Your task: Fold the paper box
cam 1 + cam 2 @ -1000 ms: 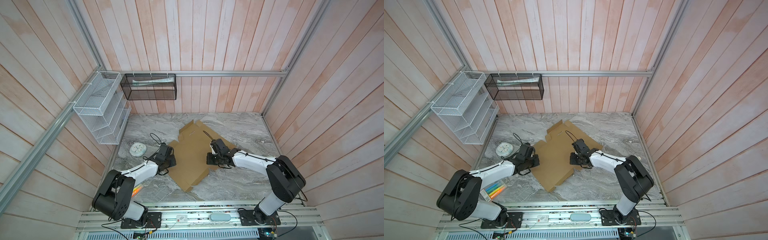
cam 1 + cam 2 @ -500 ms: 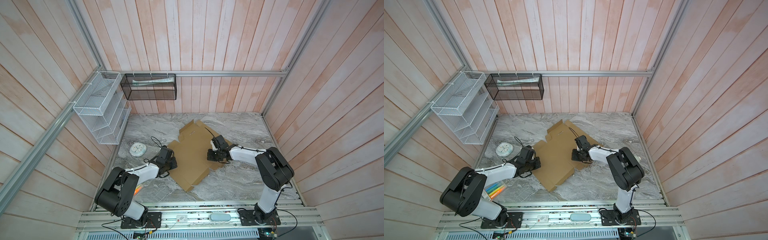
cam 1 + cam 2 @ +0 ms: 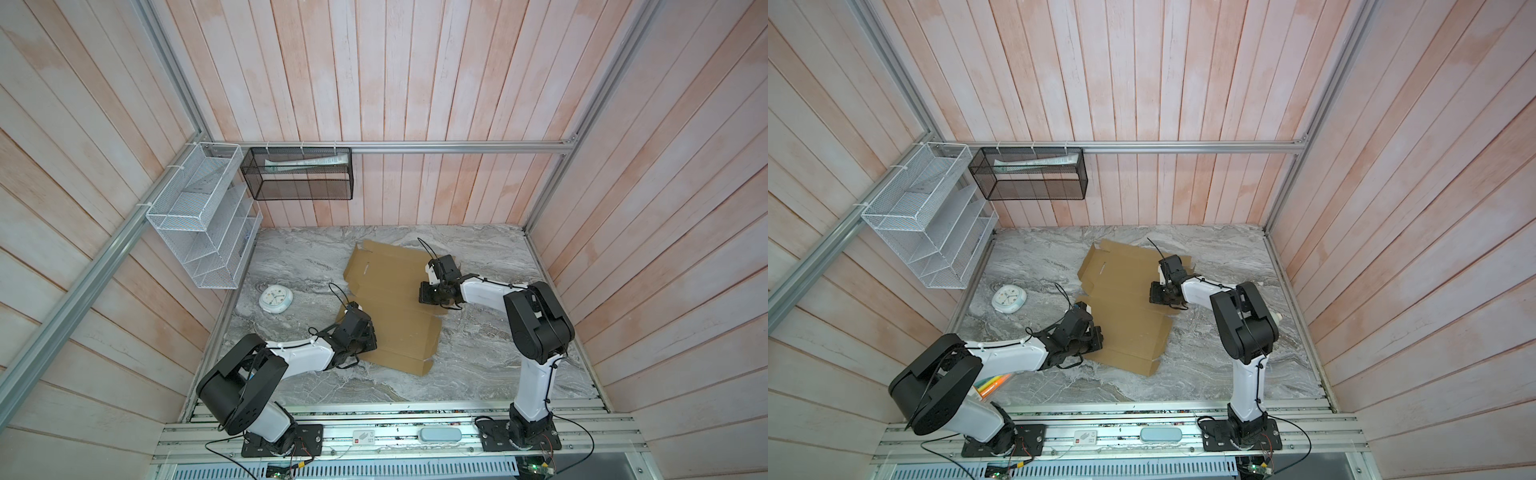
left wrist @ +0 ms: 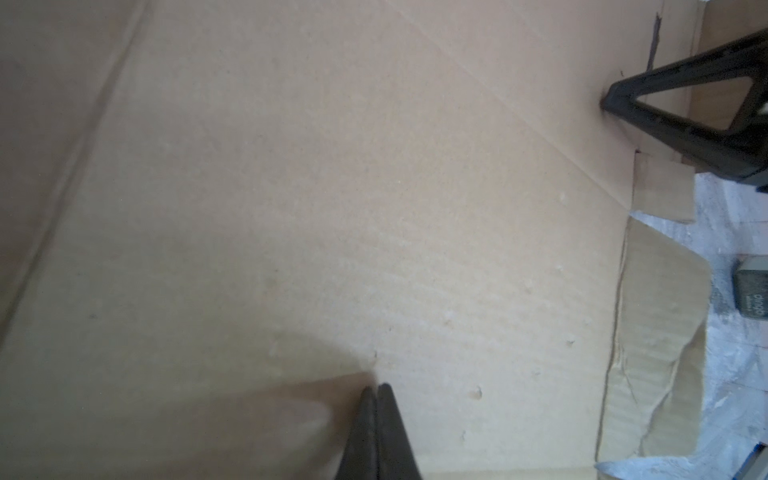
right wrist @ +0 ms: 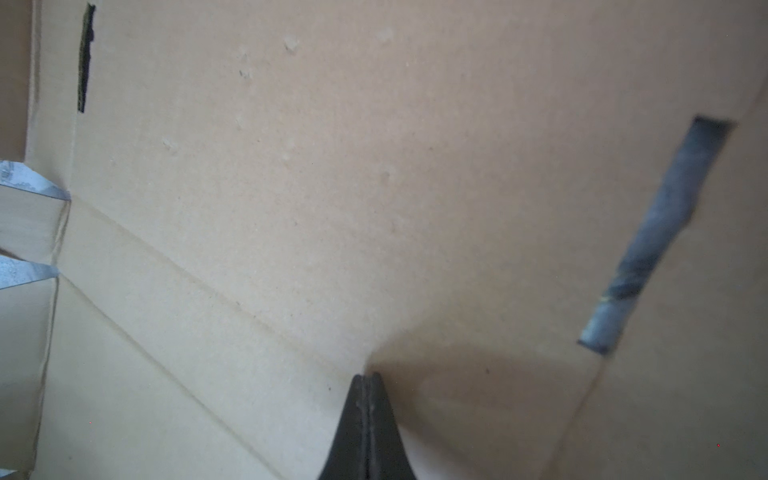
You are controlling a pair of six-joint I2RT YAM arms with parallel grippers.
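While the box (image 3: pixel 390 307) is lying flat and unfolded in the middle of the marble table (image 3: pixel 478 357), the two grippers are leaning in on it from opposite sides. The left gripper (image 4: pixel 376 388) is sitting with its jaws pinched completely together and nothing between them, its tip resting on the cardboard near the sheet's left edge. The right gripper (image 5: pixel 365 376) is doing the same on the right side: jaws pressed tight, gripping nothing, tip down on a panel with a slot (image 5: pixel 656 232) off to one side. A little round clock (image 3: pixel 276 299) is sitting on the table left of the box, well apart from it. Some coloured markers (image 3: pixel 994 382) are peeking out at the near left.
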